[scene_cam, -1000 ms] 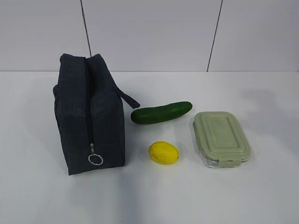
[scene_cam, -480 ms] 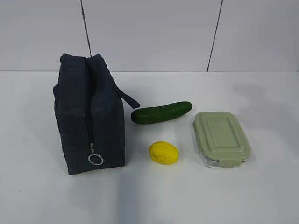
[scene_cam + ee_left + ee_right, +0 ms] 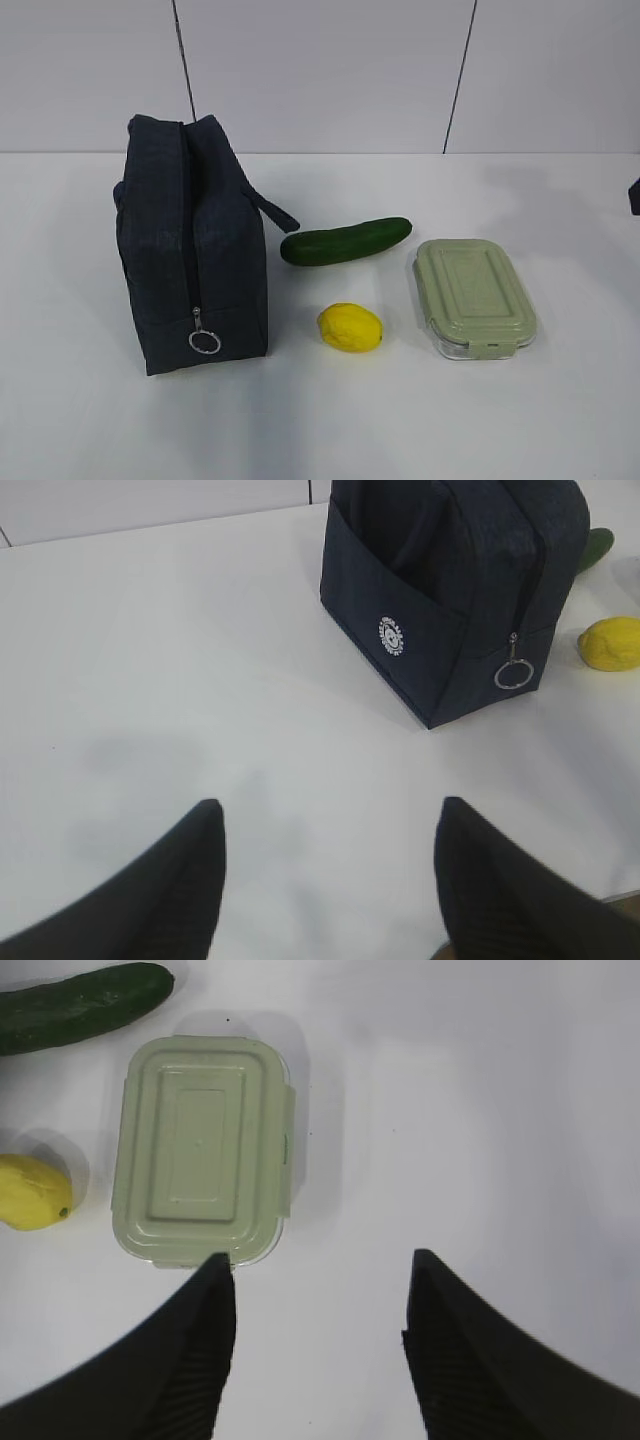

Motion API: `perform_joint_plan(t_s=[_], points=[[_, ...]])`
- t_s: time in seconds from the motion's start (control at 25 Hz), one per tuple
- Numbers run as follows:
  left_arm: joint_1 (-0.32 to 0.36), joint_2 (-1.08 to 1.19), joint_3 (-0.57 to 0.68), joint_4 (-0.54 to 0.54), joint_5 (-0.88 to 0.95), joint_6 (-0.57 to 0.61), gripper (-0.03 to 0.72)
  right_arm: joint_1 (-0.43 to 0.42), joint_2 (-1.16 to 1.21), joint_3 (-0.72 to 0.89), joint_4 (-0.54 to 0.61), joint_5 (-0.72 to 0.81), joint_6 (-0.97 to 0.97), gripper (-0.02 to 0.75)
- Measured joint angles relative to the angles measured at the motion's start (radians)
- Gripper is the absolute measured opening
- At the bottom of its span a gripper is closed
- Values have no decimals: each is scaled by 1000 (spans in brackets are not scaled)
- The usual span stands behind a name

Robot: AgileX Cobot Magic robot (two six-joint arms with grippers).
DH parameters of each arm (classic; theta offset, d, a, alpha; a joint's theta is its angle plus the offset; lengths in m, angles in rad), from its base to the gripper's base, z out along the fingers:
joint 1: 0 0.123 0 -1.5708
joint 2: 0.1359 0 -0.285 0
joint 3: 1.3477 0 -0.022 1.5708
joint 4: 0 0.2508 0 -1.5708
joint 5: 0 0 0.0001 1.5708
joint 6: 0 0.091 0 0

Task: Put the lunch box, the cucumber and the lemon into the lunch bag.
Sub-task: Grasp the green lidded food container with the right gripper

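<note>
The dark navy lunch bag stands upright at the left, its zipper closed and the silver ring pull hanging low on the near end. To its right lie the dark green cucumber, the yellow lemon and the lunch box with its pale green lid. My left gripper is open over bare table, well short of the bag. My right gripper is open above the table, its left finger high up and well away from the lunch box. Neither holds anything.
The objects rest on a white table that meets a pale panelled wall behind. A dark bit of the right arm shows at the exterior view's right edge. The bag's strap handle sticks out toward the cucumber.
A dark part of the right arm has come into the exterior view at the right edge. The bag, cucumber, lemon and lunch box have not moved.
</note>
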Motion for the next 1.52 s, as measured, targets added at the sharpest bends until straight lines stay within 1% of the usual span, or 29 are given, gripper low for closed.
perform_joint_plan(t_s=[0.36, 0.64, 1.0, 1.32, 1.52], points=[[0, 0, 0, 0, 0, 0, 465, 0, 94, -93, 55, 39, -33, 435], [0, 0, 0, 0, 0, 0, 465, -2, 167, -137, 183, 73, -160, 435], [0, 0, 0, 0, 0, 0, 465, -2, 232, -158, 294, 93, -295, 435], [0, 0, 0, 0, 0, 0, 465, -2, 313, -229, 442, 187, -416, 435], [0, 0, 0, 0, 0, 0, 465, -6, 368, -267, 466, 243, -438, 435]])
